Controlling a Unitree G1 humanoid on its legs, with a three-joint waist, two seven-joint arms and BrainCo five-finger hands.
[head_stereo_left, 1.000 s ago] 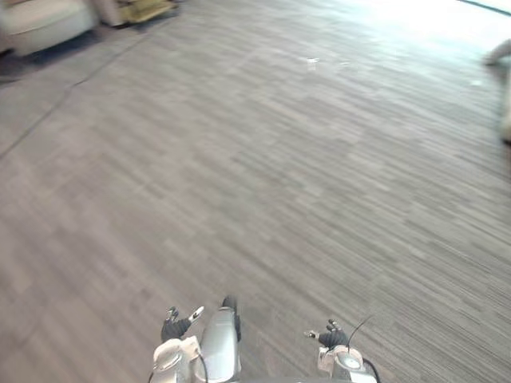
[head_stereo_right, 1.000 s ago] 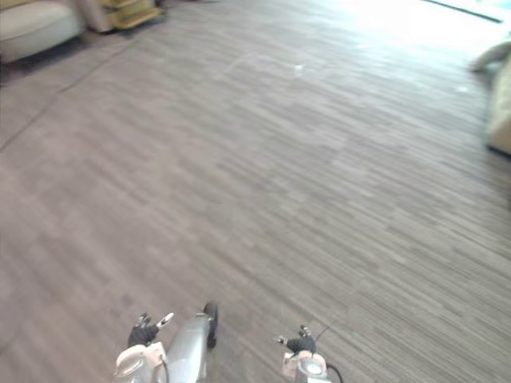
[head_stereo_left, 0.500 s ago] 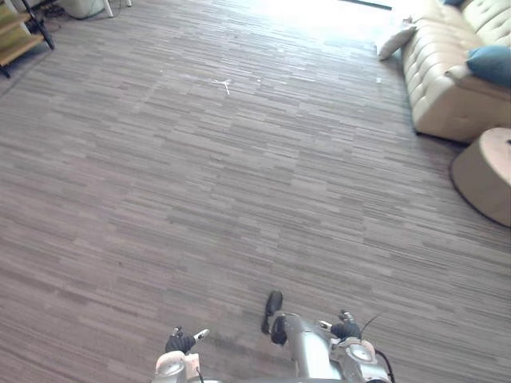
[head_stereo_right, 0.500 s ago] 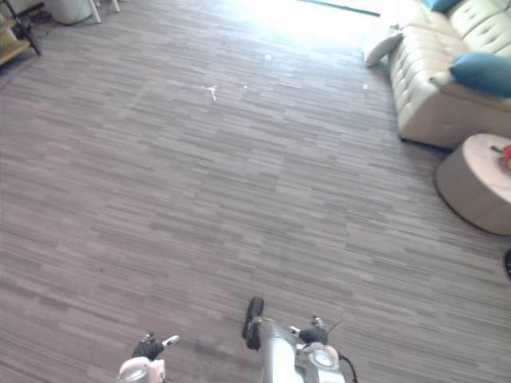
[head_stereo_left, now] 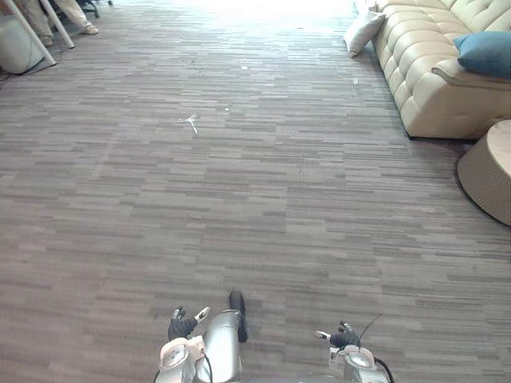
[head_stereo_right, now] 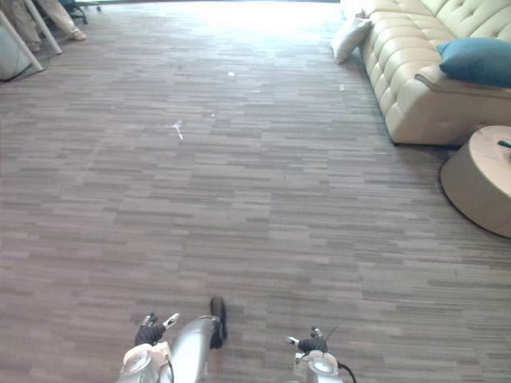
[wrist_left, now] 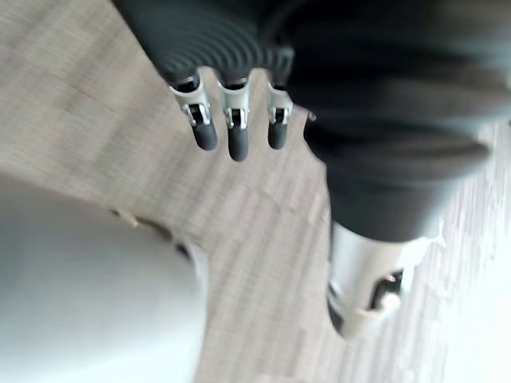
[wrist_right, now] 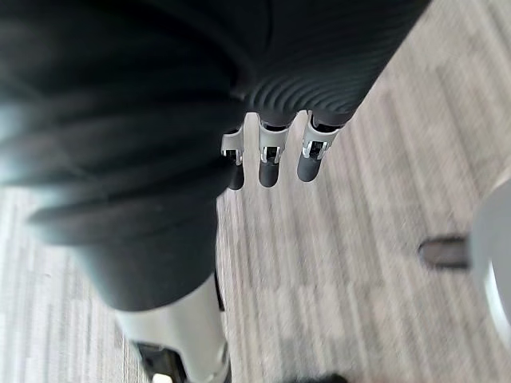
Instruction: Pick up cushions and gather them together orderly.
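Observation:
A white cushion (head_stereo_left: pixel 363 30) lies on the floor, leaning against the end of a cream sofa (head_stereo_left: pixel 419 76) at the far right. On the sofa's seat rests a blue cushion (head_stereo_left: pixel 485 53). Both cushions are far from me. My left hand (head_stereo_left: pixel 182 325) hangs low at the bottom edge of the eye views, and my right hand (head_stereo_left: pixel 342 337) hangs low beside it. In the left wrist view the fingers (wrist_left: pixel 237 136) hang straight over grey floor with nothing in them. The right wrist view shows the right fingers (wrist_right: pixel 271 159) likewise relaxed and empty.
A round woven side table (head_stereo_left: pixel 491 171) stands at the right in front of the sofa. A person's legs (head_stereo_left: pixel 56 14) and a pale rounded object (head_stereo_left: pixel 17 46) are at the far left. A small white scrap (head_stereo_left: pixel 190 122) lies on the grey plank floor.
The camera has swung round: chairs at the far left gave way to the sofa, cushions and round table at the right. Both hands stayed low and empty.

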